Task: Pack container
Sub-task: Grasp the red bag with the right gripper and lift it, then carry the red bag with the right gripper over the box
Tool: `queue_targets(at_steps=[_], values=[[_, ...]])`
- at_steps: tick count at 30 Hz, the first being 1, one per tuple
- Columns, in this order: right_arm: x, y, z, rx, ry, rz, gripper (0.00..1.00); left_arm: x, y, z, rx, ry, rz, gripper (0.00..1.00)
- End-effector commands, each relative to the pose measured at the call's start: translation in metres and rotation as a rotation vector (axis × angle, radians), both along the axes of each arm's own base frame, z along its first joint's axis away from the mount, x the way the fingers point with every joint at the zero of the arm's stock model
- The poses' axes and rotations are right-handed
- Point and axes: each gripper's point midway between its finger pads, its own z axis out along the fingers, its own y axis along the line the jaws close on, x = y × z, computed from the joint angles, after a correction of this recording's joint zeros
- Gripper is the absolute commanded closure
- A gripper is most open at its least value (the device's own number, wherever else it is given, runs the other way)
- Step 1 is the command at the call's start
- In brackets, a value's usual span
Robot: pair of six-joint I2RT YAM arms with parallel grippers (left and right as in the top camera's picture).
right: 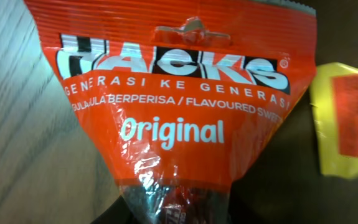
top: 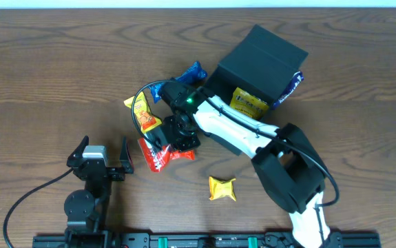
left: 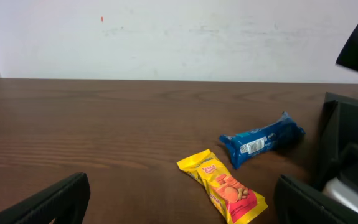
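Right against the right wrist lens, a red packet [right: 179,124] lettered HACKS Original, filling the frame and narrowing toward its lower edge; dark fingertips visible there, either side of it. From overhead, right tool [top: 175,142] down on that packet at centre frame, on the bench [top: 46,69]; cannot tell whether clamped on it or merely over it. Left tool [top: 103,154] at lower left, spread wide, holding nothing. Container [top: 261,60] upper right of centre, dark and square, with a yellow bag [top: 247,103] at its lower edge and a blue wrapper [top: 291,84] poking out at its right side. Yellow-orange packet [top: 142,114] and blue packet [top: 192,71] left of the container, near each other; small yellow packet [top: 222,187] alone, lower centre.
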Motion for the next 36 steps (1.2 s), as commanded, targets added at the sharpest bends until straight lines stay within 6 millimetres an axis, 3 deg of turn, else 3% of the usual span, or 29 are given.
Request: queue_targets(at_steps=[1,5,17,25,36], values=[[0.009,0.005,0.032,0.052,0.003,-0.119,0.74,-0.001,-0.001,-0.017,-0.002,0.055,-0.009,0.05],[0.014,0.01,0.045,0.084,-0.006,-0.176,0.78,-0.001,-0.001,-0.017,-0.002,0.055,-0.009,0.05],[0.037,0.027,0.086,0.214,0.0,-0.411,0.77,-0.001,-0.001,-0.017,-0.002,0.055,-0.009,0.05],[0.06,0.015,0.102,0.228,-0.011,-0.609,0.81,-0.001,-0.001,-0.017,-0.002,0.055,-0.009,0.05],[0.093,-0.006,0.154,0.371,0.069,-0.917,0.81,-0.001,-0.001,-0.017,-0.002,0.055,-0.009,0.05]])
